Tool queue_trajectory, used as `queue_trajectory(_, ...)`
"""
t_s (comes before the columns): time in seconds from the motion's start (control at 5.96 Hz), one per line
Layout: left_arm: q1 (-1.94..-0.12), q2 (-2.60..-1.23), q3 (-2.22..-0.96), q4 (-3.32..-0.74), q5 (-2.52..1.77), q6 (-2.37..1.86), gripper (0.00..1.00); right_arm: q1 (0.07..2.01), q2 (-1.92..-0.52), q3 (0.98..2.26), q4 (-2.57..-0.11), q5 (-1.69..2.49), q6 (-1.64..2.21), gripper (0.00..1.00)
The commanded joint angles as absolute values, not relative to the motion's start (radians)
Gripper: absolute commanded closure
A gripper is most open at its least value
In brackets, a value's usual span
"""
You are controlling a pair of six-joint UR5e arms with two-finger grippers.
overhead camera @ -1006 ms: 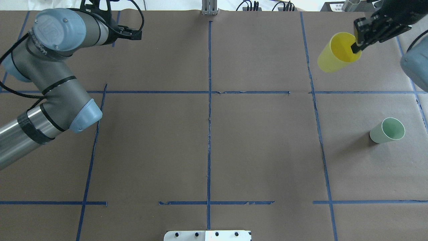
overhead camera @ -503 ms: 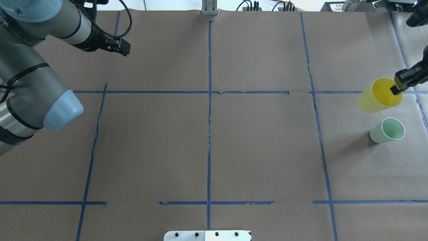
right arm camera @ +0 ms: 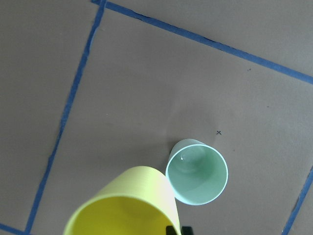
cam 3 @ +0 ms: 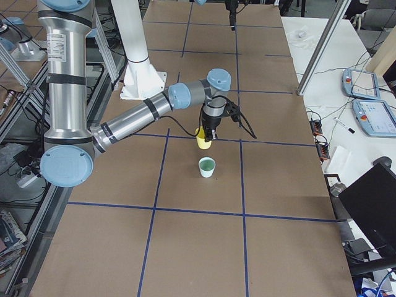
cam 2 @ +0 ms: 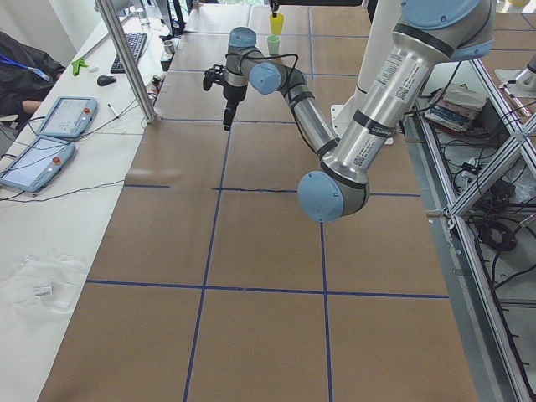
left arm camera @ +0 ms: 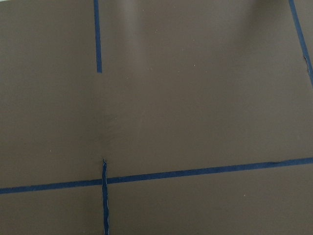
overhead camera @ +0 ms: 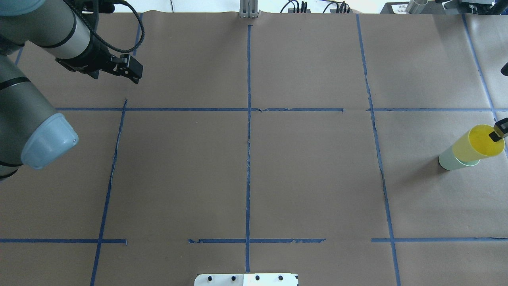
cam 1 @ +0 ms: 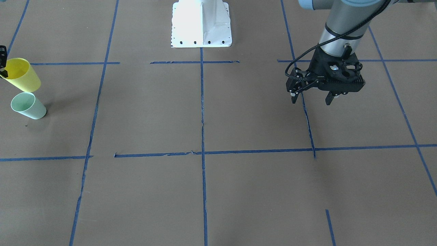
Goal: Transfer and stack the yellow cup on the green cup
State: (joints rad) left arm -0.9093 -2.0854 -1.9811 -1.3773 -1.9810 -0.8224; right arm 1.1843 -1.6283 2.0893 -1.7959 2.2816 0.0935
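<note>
From my station I see the table (overhead camera: 309, 178) covered in brown paper and marked into a grid by blue tape lines (overhead camera: 249, 159), with the white robot base plate (cam 1: 201, 24) at its robot-side edge.

At the table's right end, the right gripper (overhead camera: 497, 134) pinches the wall of the yellow cup (overhead camera: 474, 143) at its rim, one finger inside and one outside. The cup hangs mouth up, clear of the paper. The green cup (cam 1: 28, 106) stands upright on the table, mouth up and empty. In the right wrist view the yellow cup sits just beside it, not yet over its mouth; from overhead the two overlap. I cannot tell whether they touch.

The left gripper (cam 1: 311, 100) hovers over bare paper at the other end, well apart from both cups. Its fingers are spread and hold nothing.
</note>
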Motion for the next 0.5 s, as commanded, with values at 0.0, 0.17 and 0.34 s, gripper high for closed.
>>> queue_trajectory(0.0, -0.908, -2.082, -1.993, -1.373, -1.982, -0.824, 0.0, 1.184, -1.661, 1.987, -1.675, 2.284, 0.091, 1.0)
queue_trajectory(0.17, -0.908, -2.082, -1.993, -1.373, -1.982, -0.825, 0.0, 1.184, -1.666, 1.985, -1.677, 2.284, 0.091, 1.0)
queue_trajectory(0.34, -0.907, -2.082, -1.993, -1.373, -1.982, -0.827, 0.0, 1.184, -1.666, 1.976, -1.675, 2.283, 0.091, 1.0)
